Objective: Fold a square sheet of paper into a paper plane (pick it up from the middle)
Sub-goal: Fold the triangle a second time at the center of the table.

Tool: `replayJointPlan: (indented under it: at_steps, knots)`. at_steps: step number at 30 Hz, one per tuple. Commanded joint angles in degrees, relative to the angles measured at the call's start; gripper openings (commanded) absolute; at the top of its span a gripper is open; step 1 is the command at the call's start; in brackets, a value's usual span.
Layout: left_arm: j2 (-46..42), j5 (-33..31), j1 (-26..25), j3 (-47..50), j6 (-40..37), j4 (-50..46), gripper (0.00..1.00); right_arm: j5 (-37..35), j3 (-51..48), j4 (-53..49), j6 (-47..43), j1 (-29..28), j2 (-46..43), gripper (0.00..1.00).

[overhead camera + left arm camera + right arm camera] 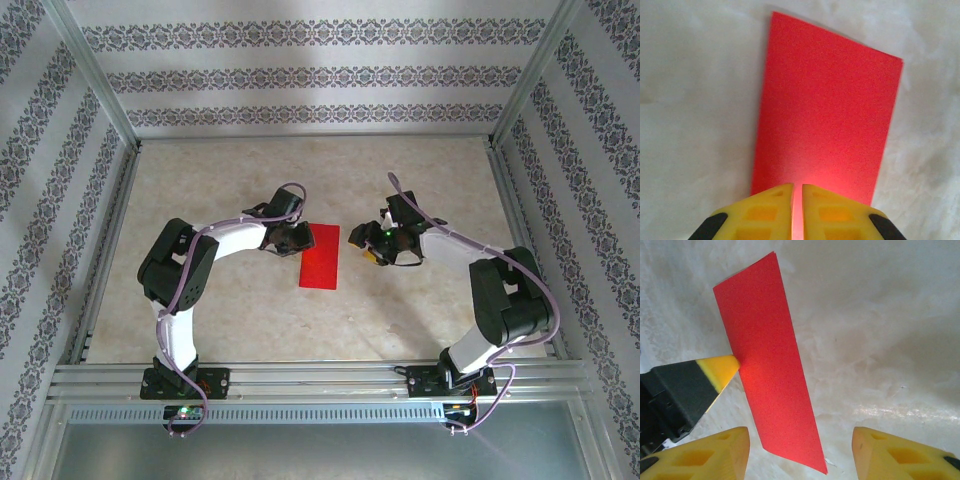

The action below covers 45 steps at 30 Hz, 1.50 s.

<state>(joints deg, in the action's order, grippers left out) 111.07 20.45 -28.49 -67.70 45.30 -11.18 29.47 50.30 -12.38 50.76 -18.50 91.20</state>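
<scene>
The red paper [321, 256] lies flat on the table as a narrow rectangle, half as wide as a square. In the left wrist view the paper [830, 110] stretches away from my left gripper [797, 192], whose yellow fingers are shut over its near edge. The left gripper [293, 240] sits at the paper's left side. From the right wrist, the left fingertip [720, 371] touches the paper [770, 370] at its edge. My right gripper [800, 455] is open beside the middle of the paper's right edge, holding nothing, and sits just right of the sheet [375, 255].
The beige marbled tabletop [250, 320] has free room in front of and behind the paper. Metal frame rails [300, 375] run along the near edge and the sides. Patterned walls enclose the workspace.
</scene>
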Motion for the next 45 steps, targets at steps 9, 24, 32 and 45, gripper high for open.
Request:
replayJointPlan:
  at_steps: [9, 24, 32, 45]
  knots:
    - [1.6, -4.8, 0.6, 4.9, 9.5, -1.5, 0.12, 2.2, -2.2, 0.9, 3.2, -2.4, -1.8, 0.56]
    - [1.5, -3.7, 0.5, 7.8, 18.1, -0.6, 0.12, 3.4, 0.4, -6.0, 2.3, -7.6, 4.6, 0.47]
    - [1.5, -3.9, 0.6, 7.7, 17.8, -1.2, 0.12, 5.3, 1.3, -5.0, 1.5, -8.4, 7.5, 0.45]
    - [1.6, -4.1, 0.5, 7.6, 17.5, -1.5, 0.11, 5.7, 2.8, -6.2, -0.2, -9.5, 10.2, 0.42]
